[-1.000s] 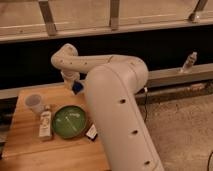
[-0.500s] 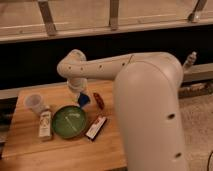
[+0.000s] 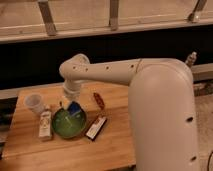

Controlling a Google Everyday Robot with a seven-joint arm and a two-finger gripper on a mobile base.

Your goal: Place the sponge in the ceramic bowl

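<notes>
The green ceramic bowl (image 3: 68, 125) sits on the left part of the wooden table (image 3: 115, 150). The blue sponge (image 3: 75, 108) hangs at the bowl's far rim, just over its inside. My gripper (image 3: 71, 102) reaches down from the white wrist (image 3: 74, 75) and is shut on the sponge, holding it from above. Whether the sponge touches the bowl cannot be seen from here. The large white arm sweeps in from the right and hides the table's right side.
A translucent cup (image 3: 34, 102) stands left of the bowl, with a pale bottle (image 3: 45, 124) lying beside it. A red item (image 3: 99, 100) and a flat red-and-white packet (image 3: 96, 128) lie right of the bowl. A dark wall and ledge run behind the table.
The gripper with the sponge has come nearer and slightly left, from above the table to the bowl's far rim. The arm has swung right across the view.
</notes>
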